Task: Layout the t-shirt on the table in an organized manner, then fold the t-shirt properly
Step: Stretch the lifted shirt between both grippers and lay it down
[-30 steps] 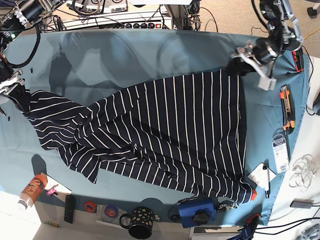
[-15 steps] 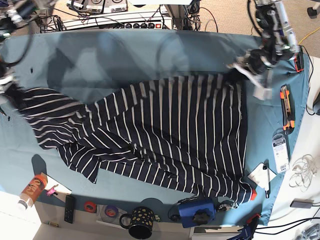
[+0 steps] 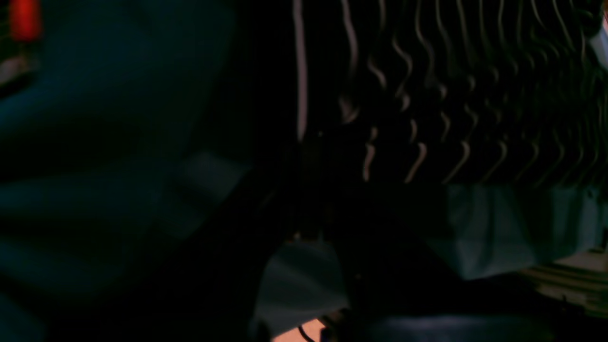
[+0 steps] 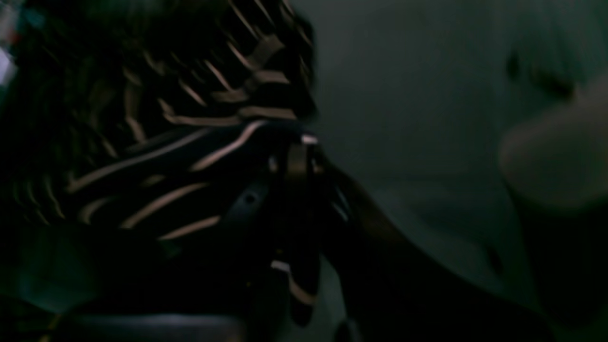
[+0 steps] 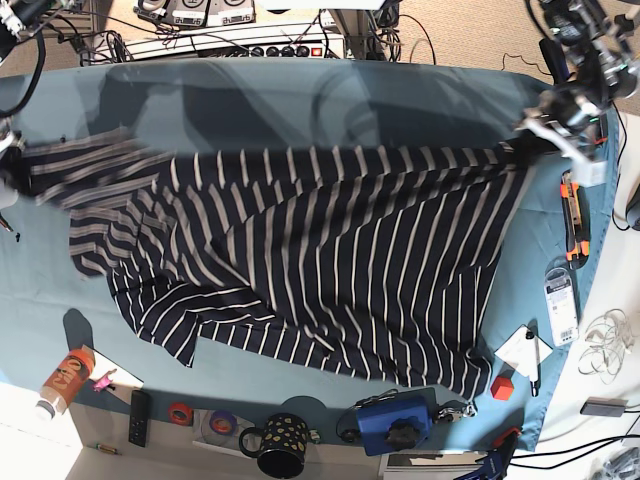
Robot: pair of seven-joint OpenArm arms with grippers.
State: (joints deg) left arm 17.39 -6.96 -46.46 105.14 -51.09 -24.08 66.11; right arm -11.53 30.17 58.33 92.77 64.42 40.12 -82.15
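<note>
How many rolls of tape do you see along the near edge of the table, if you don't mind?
2, side by side: a red tape roll and a purple tape roll, left of the spotted mug. Others may be hidden.

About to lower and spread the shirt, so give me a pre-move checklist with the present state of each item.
1. Left gripper shut on shirt corner: ok.
2. Right gripper shut on shirt: ok.
3. Top edge pulled straight between the grippers: ok.
4. Shirt flat on table: not ok, bunched and folded on the right gripper's side.
5. Lower hem clear of the blue device at the near edge: cannot tell, very close.
</note>
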